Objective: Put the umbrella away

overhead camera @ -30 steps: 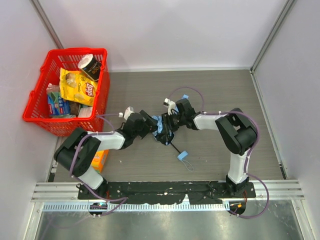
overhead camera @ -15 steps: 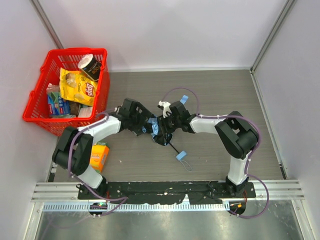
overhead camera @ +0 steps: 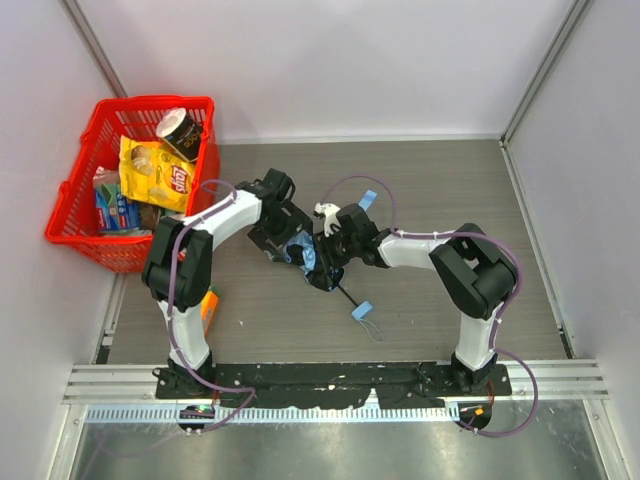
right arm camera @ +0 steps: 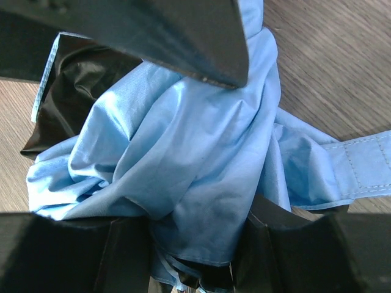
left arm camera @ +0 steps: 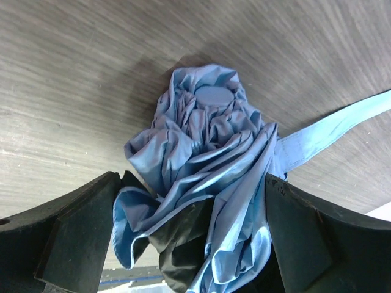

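Pinching the light sky-blue fabric folding umbrella (overhead camera: 302,253) mid-table with my right gripper (right arm camera: 183,143), I am straddling its soft, slippery cloth with my left gripper (left arm camera: 192,186) wide open; the stiff black shaft (overhead camera: 345,296) seems surer.

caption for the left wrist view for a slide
Open left tool straddling the bunched sky-blue fabric folding umbrella on a grey wood-grain table.

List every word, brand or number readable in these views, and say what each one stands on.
"Lay's": logo, turned sideways, on the yellow chip bag in the red basket.
Blue packet in the basket: print too small to read.
Dark tub in the basket: label too blurred to read.
Orange box: nothing legible.
Umbrella: plain cloth, no text in any view.
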Tool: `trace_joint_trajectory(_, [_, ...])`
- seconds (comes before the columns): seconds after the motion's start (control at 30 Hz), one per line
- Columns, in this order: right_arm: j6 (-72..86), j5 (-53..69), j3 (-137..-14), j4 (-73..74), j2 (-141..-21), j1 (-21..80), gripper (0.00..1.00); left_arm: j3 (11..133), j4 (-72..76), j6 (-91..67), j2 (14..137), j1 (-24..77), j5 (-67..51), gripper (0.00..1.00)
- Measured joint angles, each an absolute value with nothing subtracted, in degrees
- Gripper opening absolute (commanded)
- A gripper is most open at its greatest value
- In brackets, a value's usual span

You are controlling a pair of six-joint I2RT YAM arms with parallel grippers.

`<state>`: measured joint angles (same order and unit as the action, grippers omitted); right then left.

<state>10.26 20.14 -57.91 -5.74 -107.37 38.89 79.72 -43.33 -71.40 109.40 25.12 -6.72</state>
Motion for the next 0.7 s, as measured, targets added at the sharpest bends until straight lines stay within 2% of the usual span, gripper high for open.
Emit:
trace_joint_trajectory(0.23, [10.1,19.9,-57.9,-5.7,-107.4,38.9,0.01,80.0,-44.0,-71.3,109.9,25.8,-10.7,1.00])
trace_joint_trajectory(0.43, [10.0,19.9,-57.9,-5.7,-107.4,38.9,0.01,72.6,-32.9,-71.5,109.2,29.4,-12.0,0.99])
trace_joint_trajectory(0.7, [7.2,18.9,-58.0,-5.7,-107.1,39.9,0.01,57.0,-15.3,-73.9,100.2,29.1,-9.8,0.56])
